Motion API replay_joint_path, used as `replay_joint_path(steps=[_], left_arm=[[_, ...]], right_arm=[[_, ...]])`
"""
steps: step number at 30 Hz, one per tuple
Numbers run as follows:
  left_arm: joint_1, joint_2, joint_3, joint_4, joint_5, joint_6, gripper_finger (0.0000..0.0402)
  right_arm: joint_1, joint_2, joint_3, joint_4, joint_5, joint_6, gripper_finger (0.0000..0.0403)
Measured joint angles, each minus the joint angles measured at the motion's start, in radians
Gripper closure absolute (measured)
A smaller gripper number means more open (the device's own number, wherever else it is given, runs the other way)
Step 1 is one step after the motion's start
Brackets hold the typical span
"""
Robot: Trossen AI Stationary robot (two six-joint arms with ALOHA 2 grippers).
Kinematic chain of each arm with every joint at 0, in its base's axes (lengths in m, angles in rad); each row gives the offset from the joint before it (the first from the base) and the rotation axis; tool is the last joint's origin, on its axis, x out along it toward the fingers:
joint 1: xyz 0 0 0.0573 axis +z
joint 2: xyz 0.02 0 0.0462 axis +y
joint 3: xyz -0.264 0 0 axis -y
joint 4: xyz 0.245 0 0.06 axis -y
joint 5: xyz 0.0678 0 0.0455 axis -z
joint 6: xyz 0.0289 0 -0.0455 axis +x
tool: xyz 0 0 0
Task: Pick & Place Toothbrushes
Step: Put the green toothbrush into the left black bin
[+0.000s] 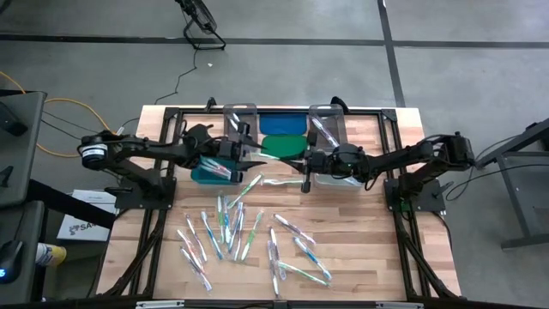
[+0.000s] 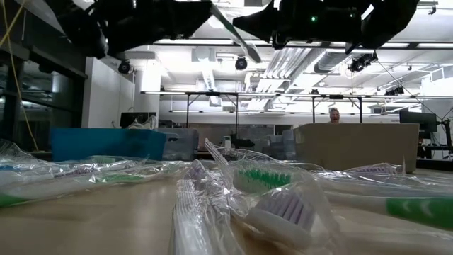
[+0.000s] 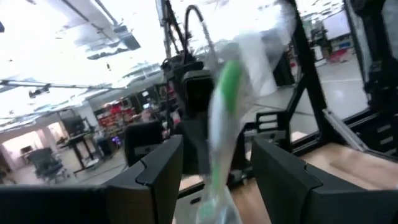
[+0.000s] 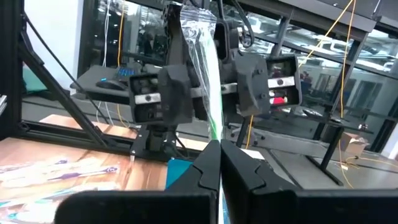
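Take the teal bin at the table's back left as your landmark. Your left gripper hangs in the air just to the bin's right, above its rim. Its fingers stand partly apart, and a wrapped green toothbrush sits between them, its clear wrapper sticking up past the tips.

Your right gripper is farther right of the bin, facing the left one. Its fingers are pressed fully together. In its wrist view the same green brush stands just beyond the closed tips; you cannot tell whether they pinch the wrapper's end.

The other toothbrushes lie scattered in their wrappers on the wooden table, in front of the bin and toward the front edge. A clear bin with a brush in it stands well to the teal bin's right.
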Motion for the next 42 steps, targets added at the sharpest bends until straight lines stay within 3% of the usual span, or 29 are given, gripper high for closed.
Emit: replay_joint_path(steps=[13, 18, 24, 27, 32, 37, 42], left_arm=[[-0.031, 0.001, 0.050, -0.010, -0.028, -0.007, 0.0225], [-0.029, 0.001, 0.053, -0.046, -0.037, -0.010, 0.0273], [-0.028, 0.001, 0.053, -0.067, -0.057, 0.056, 0.0382], [-0.016, 0.001, 0.053, -0.068, -0.091, 0.079, 0.0382], [0.064, 0.000, 0.053, -0.091, -0.017, 0.096, 0.0387], [0.172, -0.008, 0.053, -0.174, 0.028, 0.158, 0.0387], [0.287, -0.009, 0.052, -0.342, 0.018, 0.268, 0.0387]], right_arm=[[0.000, 0.000, 0.000, -0.019, 0.033, 0.009, 0.0401], [-0.003, 0.000, 0.000, -0.023, 0.031, 0.004, 0.0401], [-0.008, 0.000, 0.000, -0.012, 0.082, -0.001, 0.0401], [-0.008, 0.000, 0.000, -0.014, 0.107, -0.004, 0.0400], [-0.011, 0.000, 0.000, -0.003, 0.117, 0.008, 0.0398], [-0.011, -0.049, 0.000, -0.052, 0.161, 0.036, 0.0364], [-0.011, -0.139, 0.000, -0.226, 0.304, 0.099, 0.0295]])
